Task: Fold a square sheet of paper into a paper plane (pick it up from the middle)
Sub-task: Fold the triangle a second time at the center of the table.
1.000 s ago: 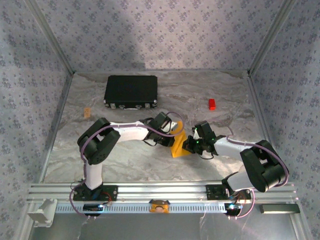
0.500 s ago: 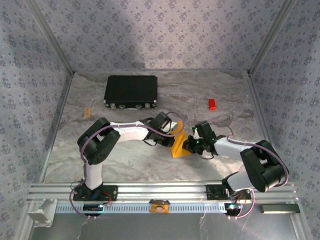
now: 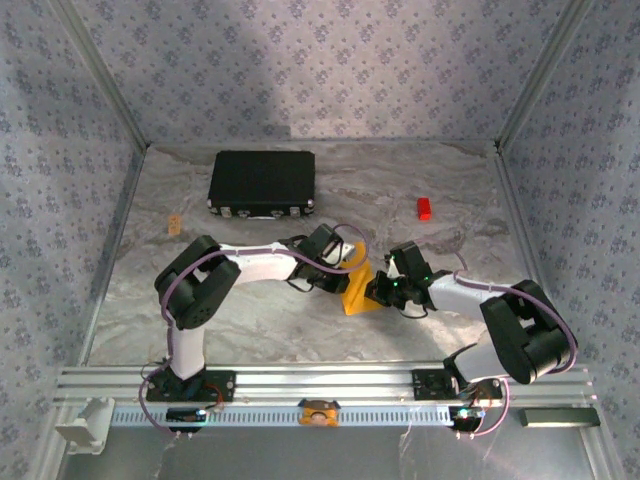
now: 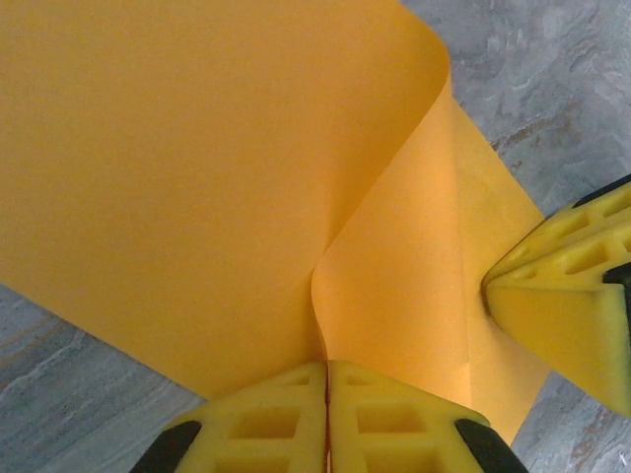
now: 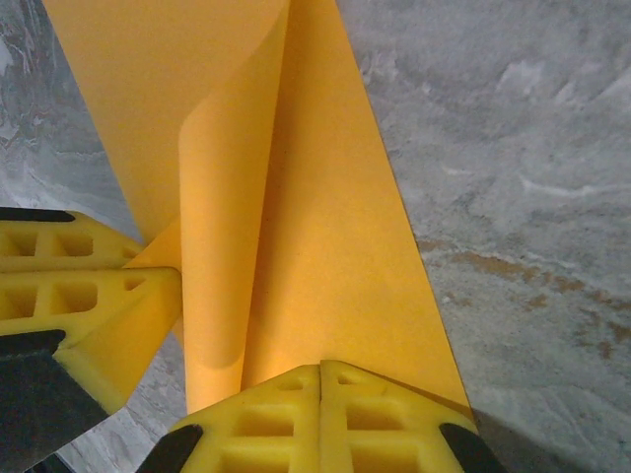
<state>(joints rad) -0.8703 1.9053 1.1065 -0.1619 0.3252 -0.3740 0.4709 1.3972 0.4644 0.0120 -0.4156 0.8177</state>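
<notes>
I have the left gripper (image 4: 327, 369) and right gripper (image 5: 320, 371) both clamped tight on the curled sheet of paper (image 4: 197, 177) between them; the black case (image 3: 262, 182) sits closed.

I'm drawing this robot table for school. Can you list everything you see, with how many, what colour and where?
sheet of paper: one, orange-yellow, partly folded, mid-table between the grippers
case: one, black, far left of the table
block: one, red, far right
small tan piece: one, near the left edge
table: one, grey marbled, under everything
left gripper: one, yellow fingers, shut on the sheet of paper
right gripper: one, yellow fingers, shut on the sheet of paper
</notes>
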